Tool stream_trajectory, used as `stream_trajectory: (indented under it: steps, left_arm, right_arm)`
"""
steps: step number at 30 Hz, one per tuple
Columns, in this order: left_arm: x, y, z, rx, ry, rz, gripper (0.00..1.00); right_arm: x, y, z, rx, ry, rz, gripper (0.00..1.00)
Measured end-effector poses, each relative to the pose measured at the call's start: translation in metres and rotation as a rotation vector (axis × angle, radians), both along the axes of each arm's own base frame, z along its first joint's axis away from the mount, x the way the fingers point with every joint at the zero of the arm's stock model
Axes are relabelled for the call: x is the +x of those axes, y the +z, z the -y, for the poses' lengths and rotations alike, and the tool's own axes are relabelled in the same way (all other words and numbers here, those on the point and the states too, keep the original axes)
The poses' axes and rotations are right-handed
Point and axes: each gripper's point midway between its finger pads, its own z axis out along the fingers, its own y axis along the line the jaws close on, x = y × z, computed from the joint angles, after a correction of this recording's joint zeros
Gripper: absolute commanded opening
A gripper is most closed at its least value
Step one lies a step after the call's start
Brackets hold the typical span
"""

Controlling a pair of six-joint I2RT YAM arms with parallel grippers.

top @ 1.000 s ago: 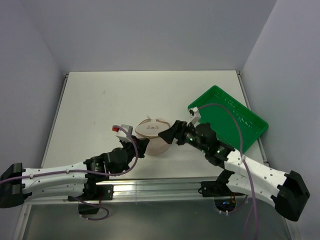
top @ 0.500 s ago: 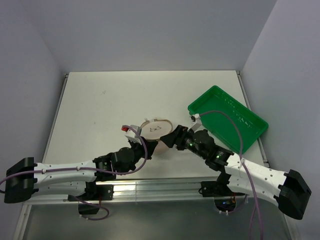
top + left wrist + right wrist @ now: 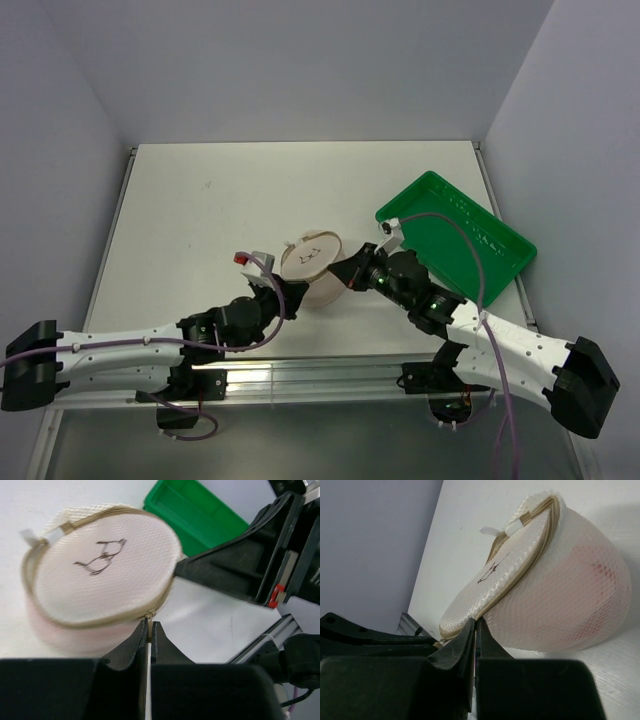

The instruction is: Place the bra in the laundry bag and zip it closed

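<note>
The laundry bag lies near the table's front middle, a round mesh case whose upper disc bears a dark mark. Through the mesh wall the pale pink bra shows inside. From the near left, my left gripper is shut on the thin tan zipper binding at the bag's rim. At the bag's right side, my right gripper is shut on the seam where the disc meets the wall. In the top view the left gripper and the right gripper flank the bag.
A green rectangular tray sits at the right behind the right arm, its corner close to the bag. A metal rail runs along the table's front edge. Grey walls enclose the table on three sides.
The right gripper has closed from wide open onto the bag's rim. The bag's upper disc has tilted up and shifted slightly right. The left gripper stayed shut and shifted little.
</note>
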Motion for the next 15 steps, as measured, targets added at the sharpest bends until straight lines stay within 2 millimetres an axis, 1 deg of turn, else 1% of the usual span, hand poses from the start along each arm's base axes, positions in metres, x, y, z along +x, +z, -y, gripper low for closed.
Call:
stream_trajectory:
  steps: [2,7,9,10,11,12,13,14,15]
  left_arm:
    - [0.000,-0.003,-0.010,0.007,0.020,-0.003,0.00]
    - [0.000,-0.008,-0.040,0.014,0.080,-0.015,0.00]
    - [0.000,-0.006,-0.050,0.001,0.102,-0.018,0.00]
    - [0.000,-0.004,-0.055,-0.007,0.112,-0.020,0.00]
    - [0.000,-0.003,-0.058,-0.013,0.121,-0.021,0.00]
    - [0.000,-0.002,-0.062,-0.015,0.131,-0.019,0.00]
    - [0.001,-0.001,-0.065,-0.016,0.138,-0.017,0.00]
    - [0.001,0.000,-0.067,-0.016,0.146,-0.013,0.00]
    - [0.002,-0.001,-0.068,-0.007,0.152,-0.009,0.00]
  right_arm:
    - [0.008,-0.002,0.007,-0.008,-0.014,0.001,0.00]
    - [0.035,-0.006,0.032,-0.033,-0.058,-0.002,0.00]
    - [0.043,-0.006,0.035,-0.044,-0.042,-0.010,0.00]
    - [0.045,-0.005,0.032,-0.051,-0.019,-0.018,0.01]
    - [0.046,-0.003,0.029,-0.057,0.004,-0.018,0.06]
    - [0.047,0.001,0.024,-0.058,0.027,-0.014,0.14]
    - [0.048,0.004,0.021,-0.060,0.047,-0.011,0.37]
    - [0.049,0.006,0.018,-0.060,0.057,-0.010,0.50]
    - [0.053,0.009,0.018,-0.069,0.055,0.001,0.68]
